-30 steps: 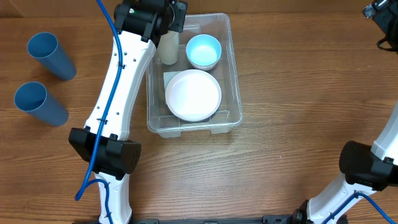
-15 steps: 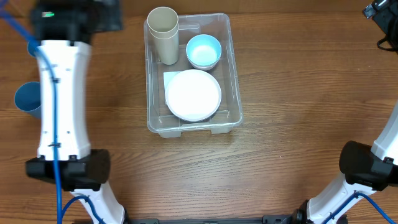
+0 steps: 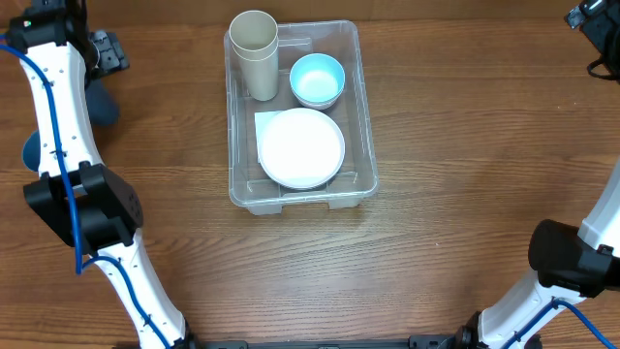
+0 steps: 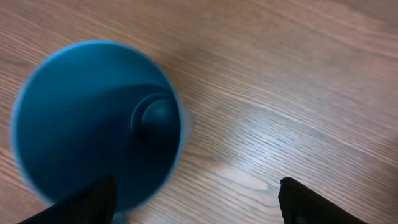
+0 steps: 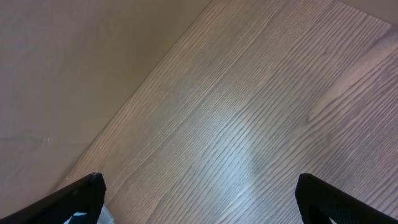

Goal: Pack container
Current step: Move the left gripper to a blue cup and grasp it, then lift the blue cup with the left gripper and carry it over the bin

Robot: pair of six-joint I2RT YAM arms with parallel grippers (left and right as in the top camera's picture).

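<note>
Container point(image 3: 365, 116) is set mid-desk point(image 3: 455, 194) w/ tan cup point(image 3: 254, 48), lt-blue bowl point(image 3: 317, 78) & white plate point(image 3: 300, 147) packed inside. Left tool point(image 4: 198, 193) is held spread, empty, above a blue cup point(image 4: 93, 124), prob. for next pick. Right tool point(image 5: 200, 186) is held spread, empty, well clear.

We are looking at a robotics lab bench. Two white robot arms, the left arm point(image 3: 58, 97) and the right arm point(image 3: 608, 213), rise from the near edge of a wood-grain table point(image 3: 465, 145). A blue cable point(image 3: 78, 257) trails along one arm, and a bare beige wall point(image 5: 74, 62) borders the tabletop.
</note>
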